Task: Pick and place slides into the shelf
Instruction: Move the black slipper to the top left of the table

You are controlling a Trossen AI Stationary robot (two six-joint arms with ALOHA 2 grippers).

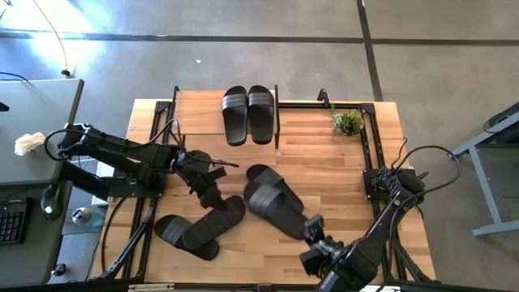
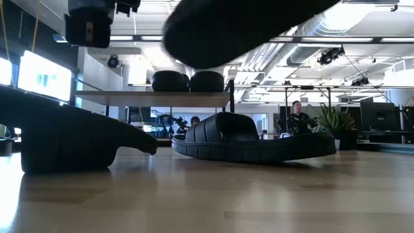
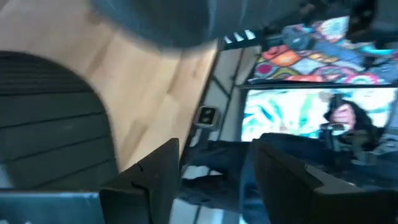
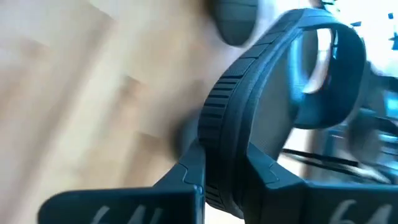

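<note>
— What's the right gripper doing?
— Clamped on the edge of a slide near the table's front.
— And the left gripper?
— Fingers apart, above a slide on the table. Two slides sit on the shelf.

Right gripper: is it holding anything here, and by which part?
Yes. The right gripper is shut on a black slide, its fingers pinching the edge of the sole at one end. The left gripper is open, holding nothing.
</note>
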